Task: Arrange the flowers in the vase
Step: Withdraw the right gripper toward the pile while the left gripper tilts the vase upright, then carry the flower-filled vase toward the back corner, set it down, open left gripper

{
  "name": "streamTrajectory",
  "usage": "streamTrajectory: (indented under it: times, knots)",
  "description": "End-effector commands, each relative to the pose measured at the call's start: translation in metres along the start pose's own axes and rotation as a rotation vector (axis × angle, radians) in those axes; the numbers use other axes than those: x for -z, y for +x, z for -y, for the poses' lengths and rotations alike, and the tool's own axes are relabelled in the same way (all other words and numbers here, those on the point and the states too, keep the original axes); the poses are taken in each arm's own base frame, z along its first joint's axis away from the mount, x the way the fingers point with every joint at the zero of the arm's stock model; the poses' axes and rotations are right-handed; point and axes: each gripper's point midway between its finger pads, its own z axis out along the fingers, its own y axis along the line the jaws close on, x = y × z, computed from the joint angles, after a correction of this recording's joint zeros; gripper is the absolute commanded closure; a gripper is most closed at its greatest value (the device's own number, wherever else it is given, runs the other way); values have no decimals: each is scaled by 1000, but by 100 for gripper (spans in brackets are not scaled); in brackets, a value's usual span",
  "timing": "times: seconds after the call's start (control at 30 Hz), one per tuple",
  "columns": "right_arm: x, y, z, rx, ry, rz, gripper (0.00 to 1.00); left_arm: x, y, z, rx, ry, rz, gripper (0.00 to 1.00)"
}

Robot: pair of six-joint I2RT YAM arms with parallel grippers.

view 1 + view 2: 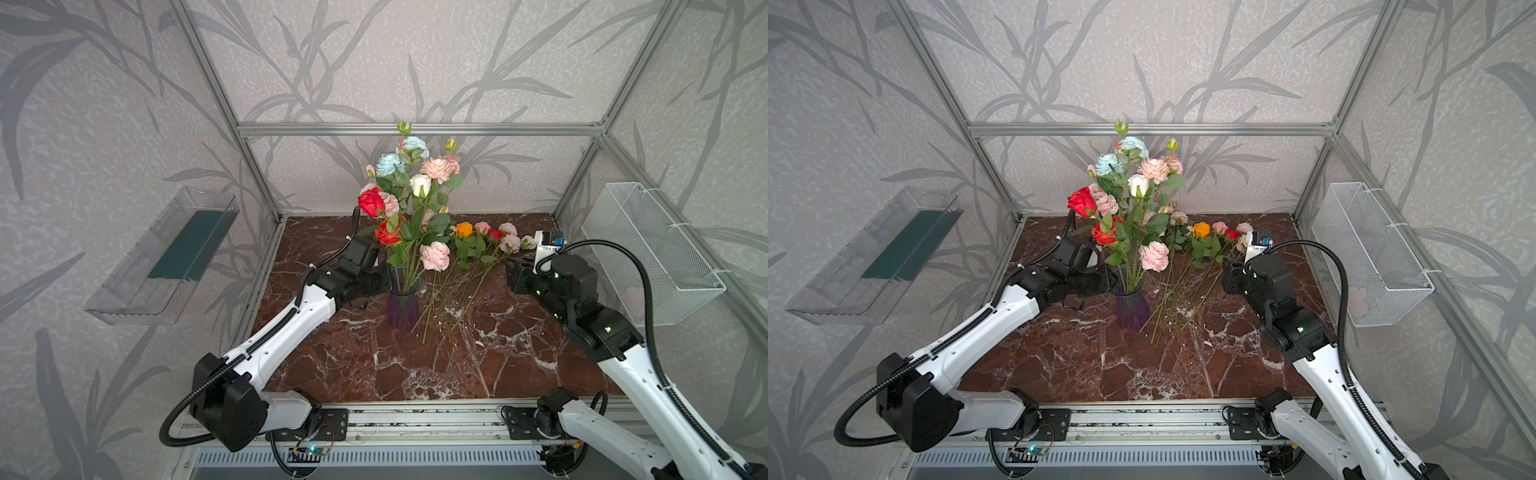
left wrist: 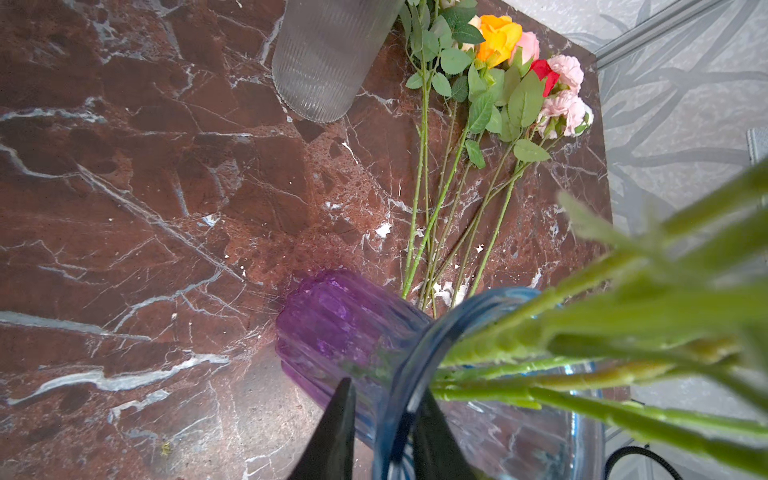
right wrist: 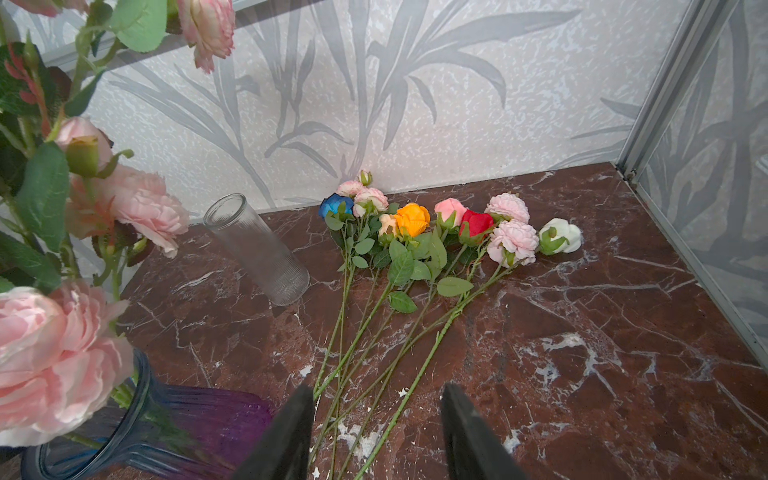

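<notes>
The vase is purple glass with a blue flared rim and stands mid-table, holding a tall bunch of flowers in red, pink, pale teal and cream. My left gripper is closing on the vase at its rim, one finger outside and one inside among the stems. Several loose flowers lie fanned on the table to the right. My right gripper hangs open to the right of their stems, holding nothing.
A clear ribbed glass cylinder stands behind the purple vase, hidden in both top views. A white wire basket hangs on the right wall and a clear plastic tray on the left. The marble table is fenced by an aluminium frame.
</notes>
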Motion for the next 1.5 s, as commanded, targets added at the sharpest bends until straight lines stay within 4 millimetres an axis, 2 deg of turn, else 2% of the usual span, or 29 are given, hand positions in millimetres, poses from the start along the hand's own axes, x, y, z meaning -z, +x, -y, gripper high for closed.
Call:
streamTrajectory:
  times: [0.0, 0.37, 0.57, 0.9, 1.07, 1.27, 1.47]
  knots:
    - [3, -4, 0, -10, -13, 28, 49, 4, 1, -6, -16, -39, -14, 79]
    - [3, -3, 3, -24, -15, 34, 49, 10, 2, -7, -21, -36, -32, 100]
    - [2, -3, 3, -28, -20, 30, 49, 16, -6, -10, 6, -30, -4, 100]
    - [-1, -2, 1, -32, -30, 23, 49, 41, -34, -35, 64, -48, 90, 100]
    - [-6, -2, -2, -32, -39, 12, 50, 42, -46, -58, 97, -79, 126, 100]
    - [-12, 1, -7, -35, -56, -12, 50, 52, -81, -92, 85, -179, 195, 100]
    - [-14, 3, -5, -27, -47, -15, 50, 49, -113, -123, 89, -234, 248, 100]
